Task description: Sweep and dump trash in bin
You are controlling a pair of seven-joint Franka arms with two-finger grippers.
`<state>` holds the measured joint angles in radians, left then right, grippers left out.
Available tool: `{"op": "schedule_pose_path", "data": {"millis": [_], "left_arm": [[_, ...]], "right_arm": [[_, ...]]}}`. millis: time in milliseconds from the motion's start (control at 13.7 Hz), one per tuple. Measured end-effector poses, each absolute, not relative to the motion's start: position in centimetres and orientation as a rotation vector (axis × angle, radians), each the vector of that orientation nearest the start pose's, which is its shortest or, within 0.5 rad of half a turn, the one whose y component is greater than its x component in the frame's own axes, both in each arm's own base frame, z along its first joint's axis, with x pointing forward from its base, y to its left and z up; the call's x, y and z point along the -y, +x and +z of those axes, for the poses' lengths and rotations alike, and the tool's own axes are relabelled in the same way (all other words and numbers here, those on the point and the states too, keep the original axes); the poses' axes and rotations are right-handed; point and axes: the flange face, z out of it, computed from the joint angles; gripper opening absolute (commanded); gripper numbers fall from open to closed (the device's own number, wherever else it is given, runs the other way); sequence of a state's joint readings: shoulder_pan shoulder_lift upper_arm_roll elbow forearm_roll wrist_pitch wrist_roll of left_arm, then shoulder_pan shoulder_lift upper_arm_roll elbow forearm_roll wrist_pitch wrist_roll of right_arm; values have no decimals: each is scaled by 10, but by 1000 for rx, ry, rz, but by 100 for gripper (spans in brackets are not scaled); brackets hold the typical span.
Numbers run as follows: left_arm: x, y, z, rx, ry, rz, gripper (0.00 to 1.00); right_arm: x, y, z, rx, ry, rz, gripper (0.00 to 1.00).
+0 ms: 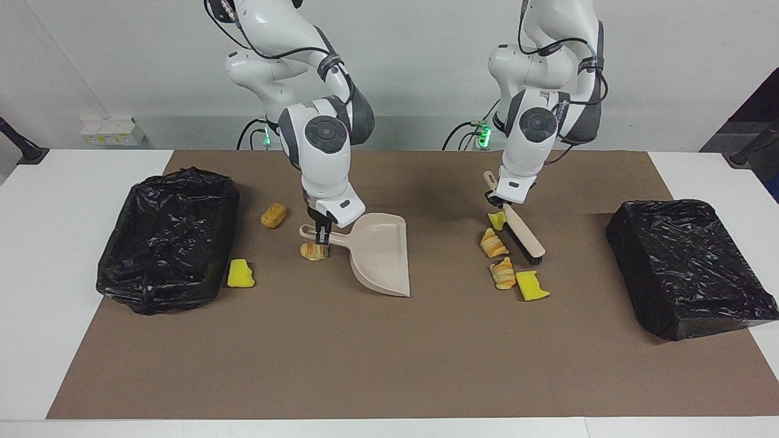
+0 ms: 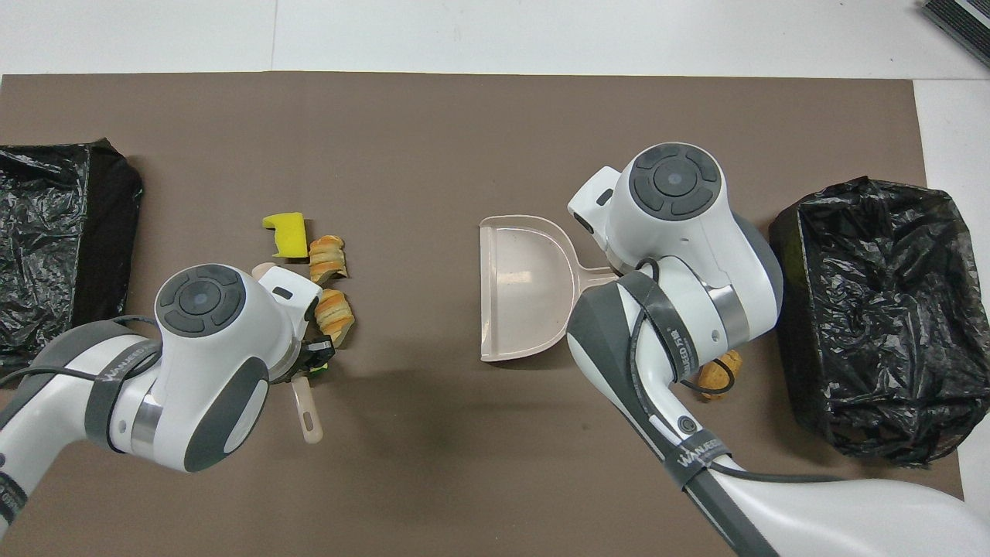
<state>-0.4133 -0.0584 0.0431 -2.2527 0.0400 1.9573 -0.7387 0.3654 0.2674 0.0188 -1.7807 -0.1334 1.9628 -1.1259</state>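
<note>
The right fingers (image 1: 322,234) are clamped on the dustpan (image 1: 378,258) handle; the left fingers (image 1: 496,202) are closed on the brush (image 1: 523,234). Four trash (image 1: 504,272) bits lie bunched beside the bristles, unswept. Three lie near the right fingers. Both bins (image 1: 164,237) look empty, so nearly everything remains.

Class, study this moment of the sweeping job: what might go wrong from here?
1. The dustpan, held by the right gripper, has a croissant piece under its handle, which it might knock away.
2. The brush in the left gripper has four bits beside it; some may scatter past the pan's mouth.
</note>
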Motion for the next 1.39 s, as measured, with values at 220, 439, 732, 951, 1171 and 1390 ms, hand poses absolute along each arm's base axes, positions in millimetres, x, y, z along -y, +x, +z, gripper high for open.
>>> {"op": "schedule_pose_path", "data": {"millis": [220,439,732,951,1171,1390], "left_arm": [[169,442,374,715,-2858,291,0],[164,419,362,825,-2796,321,0],[184,387,344,986,-2741,382,0],[208,390,335,1088,-2814,318,0],[218,414,330,1118,-2875,241,0],[227,435,333,965,-2973,196,0]], "right_arm": [[-219,567,389,2264,-2272,203,0],[-218,565,389,2263,-2272,201,0],[-227,561,391,2286,-2254,197,0],[-228,561,390,2288,-2252,198,0],[-228,561,390,2288,-2252,199,0],[-228,560,390,2287,-2252,199,0]]}}
